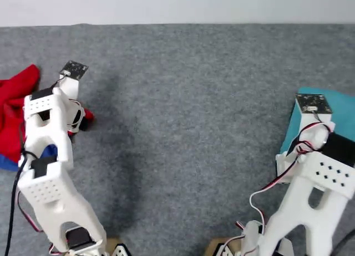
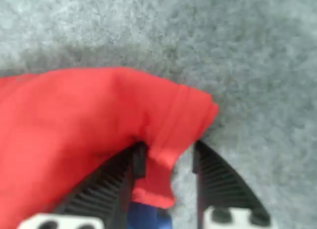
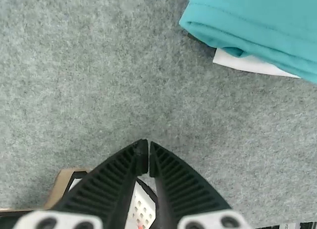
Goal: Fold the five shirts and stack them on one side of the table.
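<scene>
Red shirt (image 1: 14,106) lies bunched at the left edge of the grey table (image 1: 194,101), one fold rising between the parted jaws of the left gripper (image 2: 169,148), apparently lined up for a pinch. Right gripper (image 3: 148,145), jaws together and empty, hangs beside a teal shirt (image 3: 257,26) folded over a white one (image 3: 247,64) at the right, likely the stack. A blue garment (image 2: 143,216) beneath the red is mostly covered; five shirts cannot be counted.

Grey felt mat (image 1: 188,101) (white wall (image 1: 177,6) behind)
</scene>
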Robot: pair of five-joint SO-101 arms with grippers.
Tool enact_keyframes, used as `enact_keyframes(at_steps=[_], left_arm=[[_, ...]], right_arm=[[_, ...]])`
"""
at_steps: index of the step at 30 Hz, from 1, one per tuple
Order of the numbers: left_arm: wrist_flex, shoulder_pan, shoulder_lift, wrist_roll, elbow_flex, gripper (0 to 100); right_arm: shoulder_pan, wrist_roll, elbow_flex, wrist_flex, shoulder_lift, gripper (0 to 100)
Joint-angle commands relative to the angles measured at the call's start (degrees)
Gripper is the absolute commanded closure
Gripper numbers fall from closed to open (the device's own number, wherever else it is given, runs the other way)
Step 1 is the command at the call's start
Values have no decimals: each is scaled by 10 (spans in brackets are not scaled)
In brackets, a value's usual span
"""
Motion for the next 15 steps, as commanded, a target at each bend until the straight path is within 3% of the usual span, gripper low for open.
enact_keyframes(at_steps=[1,5,10,15], left_arm=[[-9,0,33,-8,-35,921],[7,0,55,-8,-62,998],[99,6,24,-6,-140,995],[178,55,-49,-5,-194,995]], right_arm=[[-6,-5,-4,22,-14,990],[-6,-5,-5,22,-14,990],[-6,-5,-5,22,-15,990],[-6,-5,-5,22,-15,990]])
